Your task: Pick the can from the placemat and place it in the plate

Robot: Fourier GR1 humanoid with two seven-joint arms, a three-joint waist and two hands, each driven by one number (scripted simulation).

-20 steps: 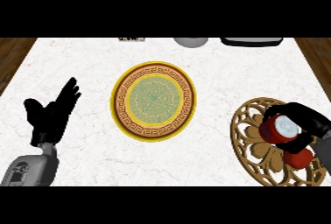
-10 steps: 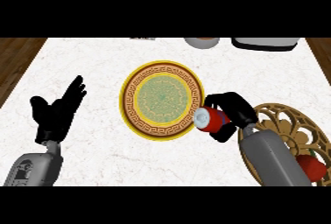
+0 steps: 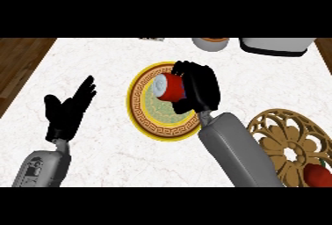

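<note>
Nearest the lower edge, the right forearm [image 3: 236,149] rises diagonally from the lower right toward the centre of the worktop [image 3: 97,57]. Beside it at the lower right lies the wooden openwork placemat [image 3: 285,145], with a red object [image 3: 319,175] on its near part; what that object is cannot be told.

At the left, the left hand [image 3: 65,112] rests open, fingers straight and pointing up, well apart from the plate.

Further in, the right hand [image 3: 198,88] is curled round the red can [image 3: 170,87], fingers wrapped over its right side. The can lies tilted, its long axis running roughly left to right, with the pale end facing left. It shows over the upper part of the yellow-rimmed plate [image 3: 152,127], inside the rim. Whether it touches the plate surface cannot be told.

Judgement: the carry is nearly complete. The coming move calls for lowering onto the plate centre, then releasing the fingers.

At the far edge stand a round vessel [image 3: 211,42] and a grey appliance [image 3: 276,45].
</note>
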